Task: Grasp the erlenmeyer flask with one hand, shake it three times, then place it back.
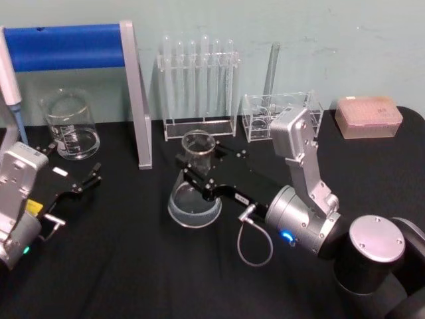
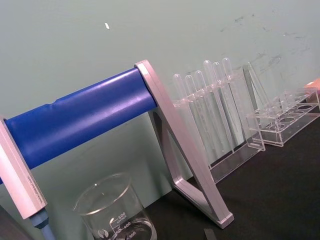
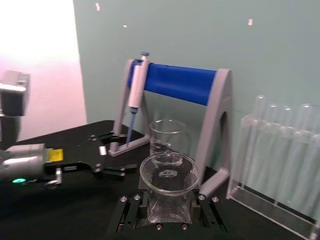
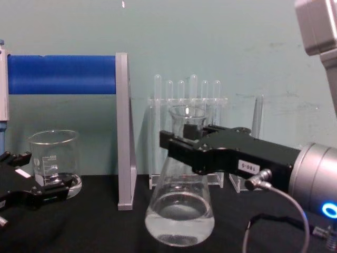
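Right gripper [image 1: 194, 174], on its silver wrist [image 1: 292, 222], grips the upright erlenmeyer flask [image 1: 194, 199] by the neck, just right of the blue-barred stand [image 1: 66, 46] and slightly in front. Left gripper [image 1: 76, 158] rests before the stand, jaws apart, near the beaker [image 1: 70, 126].

Just beyond the fingers of the left gripper [image 1: 70, 165] I see a clear straight-walled glass beaker [image 1: 70, 126], and behind it a grey stand with a blue bar [image 1: 66, 46]. Past the fingers of the right gripper [image 1: 192, 174] stands a clear plastic test-tube rack [image 1: 199, 86]. A pink box [image 1: 368, 116] sits well off to their right.
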`<state>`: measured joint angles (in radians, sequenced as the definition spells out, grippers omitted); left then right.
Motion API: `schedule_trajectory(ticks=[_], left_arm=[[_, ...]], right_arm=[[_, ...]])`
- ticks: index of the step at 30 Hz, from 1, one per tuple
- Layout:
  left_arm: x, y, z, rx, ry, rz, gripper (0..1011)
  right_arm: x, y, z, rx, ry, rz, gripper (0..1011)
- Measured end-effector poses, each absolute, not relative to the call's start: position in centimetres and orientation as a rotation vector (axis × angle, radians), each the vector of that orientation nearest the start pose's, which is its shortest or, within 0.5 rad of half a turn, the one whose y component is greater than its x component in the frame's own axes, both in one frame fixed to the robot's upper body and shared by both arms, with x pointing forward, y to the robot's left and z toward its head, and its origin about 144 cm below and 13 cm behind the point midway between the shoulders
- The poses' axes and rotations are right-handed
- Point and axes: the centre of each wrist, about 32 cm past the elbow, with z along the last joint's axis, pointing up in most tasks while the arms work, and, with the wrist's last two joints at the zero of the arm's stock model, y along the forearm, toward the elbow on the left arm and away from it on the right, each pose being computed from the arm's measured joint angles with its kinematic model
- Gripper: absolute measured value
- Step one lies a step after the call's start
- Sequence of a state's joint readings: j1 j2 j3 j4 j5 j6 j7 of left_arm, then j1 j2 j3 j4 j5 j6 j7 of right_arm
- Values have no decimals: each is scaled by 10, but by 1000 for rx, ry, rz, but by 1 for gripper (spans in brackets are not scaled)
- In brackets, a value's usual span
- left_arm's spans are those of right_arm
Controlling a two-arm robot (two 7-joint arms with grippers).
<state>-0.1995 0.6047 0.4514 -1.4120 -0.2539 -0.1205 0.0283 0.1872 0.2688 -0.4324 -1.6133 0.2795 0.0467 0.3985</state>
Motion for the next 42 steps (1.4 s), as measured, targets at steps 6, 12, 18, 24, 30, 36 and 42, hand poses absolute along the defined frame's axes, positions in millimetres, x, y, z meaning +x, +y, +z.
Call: schedule_trajectory(ticks=[6, 12, 18, 24, 30, 36, 42], left_arm=[[489, 310, 1140, 305, -285, 1248, 1001], [489, 310, 1140, 305, -285, 1248, 1001], [489, 310, 1140, 305, -285, 1248, 1001], [489, 310, 1140, 305, -285, 1248, 1001], [489, 310, 1140, 305, -285, 1248, 1001], [489, 310, 1140, 305, -285, 1248, 1001], [489, 310, 1140, 305, -285, 1248, 1001]], right_arm=[[476, -166, 1189, 1, -67, -694, 457], [472, -164, 1189, -1, -66, -662, 457], [473, -165, 1190, -5, -74, -658, 457], [478, -170, 1189, -9, -84, -696, 457], [489, -184, 1191, -16, -104, -782, 457], [498, -200, 1192, -29, -122, -872, 457], [507, -218, 1193, -41, -139, -972, 457]])
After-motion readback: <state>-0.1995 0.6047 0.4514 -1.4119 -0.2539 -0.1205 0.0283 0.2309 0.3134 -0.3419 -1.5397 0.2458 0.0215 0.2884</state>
